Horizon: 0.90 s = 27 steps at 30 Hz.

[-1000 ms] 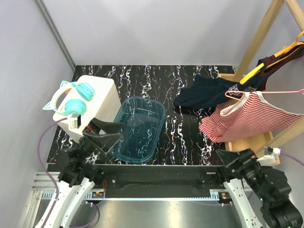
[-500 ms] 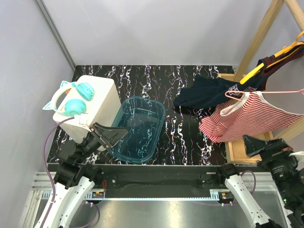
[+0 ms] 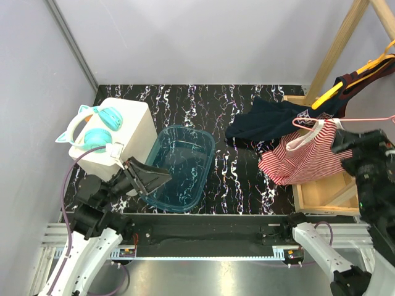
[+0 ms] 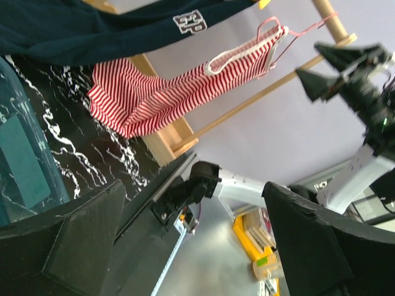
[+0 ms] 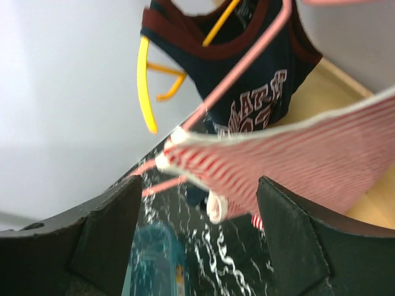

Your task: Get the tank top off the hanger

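The left gripper (image 3: 157, 184) hangs well above the left side of the blue tub, fingers spread. The right gripper (image 3: 343, 152) hangs high at the right edge, likewise spread.

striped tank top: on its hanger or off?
On. The strap of the striped tank top loops over the pink hanger, and the body hangs below it.
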### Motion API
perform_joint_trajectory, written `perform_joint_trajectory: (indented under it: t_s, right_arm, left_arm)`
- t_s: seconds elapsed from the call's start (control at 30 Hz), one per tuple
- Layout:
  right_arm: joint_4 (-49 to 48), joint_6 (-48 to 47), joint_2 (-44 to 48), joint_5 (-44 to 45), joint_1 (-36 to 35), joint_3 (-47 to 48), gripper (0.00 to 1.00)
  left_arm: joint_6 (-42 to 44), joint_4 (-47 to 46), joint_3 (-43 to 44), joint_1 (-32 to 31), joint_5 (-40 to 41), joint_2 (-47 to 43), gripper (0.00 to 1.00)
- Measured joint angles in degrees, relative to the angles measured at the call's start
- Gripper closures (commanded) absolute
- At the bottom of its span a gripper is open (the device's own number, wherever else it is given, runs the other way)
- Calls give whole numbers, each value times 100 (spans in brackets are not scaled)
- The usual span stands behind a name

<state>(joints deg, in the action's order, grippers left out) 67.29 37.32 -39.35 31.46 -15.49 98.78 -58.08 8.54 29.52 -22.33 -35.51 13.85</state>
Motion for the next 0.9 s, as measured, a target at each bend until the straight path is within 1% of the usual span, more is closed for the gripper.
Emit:
perform_joint_trajectory:
  t_s: [0.13,0.33,0.43,0.57,0.6,0.67,0.77,0.83,0.9]
  right_arm:
    - [-428,9,-562,542,0,15,31]
    - [-675,254,-1106,1246,0,31,31]
    - [-820,426,-1167,1515,0,-98,32]
    - [-1073,570,-1139,1917,2,-444,36]
    - [-1139,590,-1139,2015,0,-535,43]
    - [-1272,614,-1139,2155,2,-686,49]
    - [-1547,640,-1099,2271,2,-931,55]
    - [-1694,629,-1080,2315,2,-1034,66]
    - [-1875,610,-1054,2330,0,-1117,72]
  left_arm:
    - [243,278,326,0,-179,203,1]
    - [518,555,750,-2,-310,203,1]
    - [586,632,909,0,-376,205,1]
    - [647,702,1062,-2,-439,267,1]
    - [669,717,1075,0,-448,278,1]
    - [702,813,1093,0,-466,289,1]
    - [750,946,1102,0,-472,289,1]
    - [774,1012,1108,0,-472,289,1]
    - [817,1110,1137,0,-470,289,1]
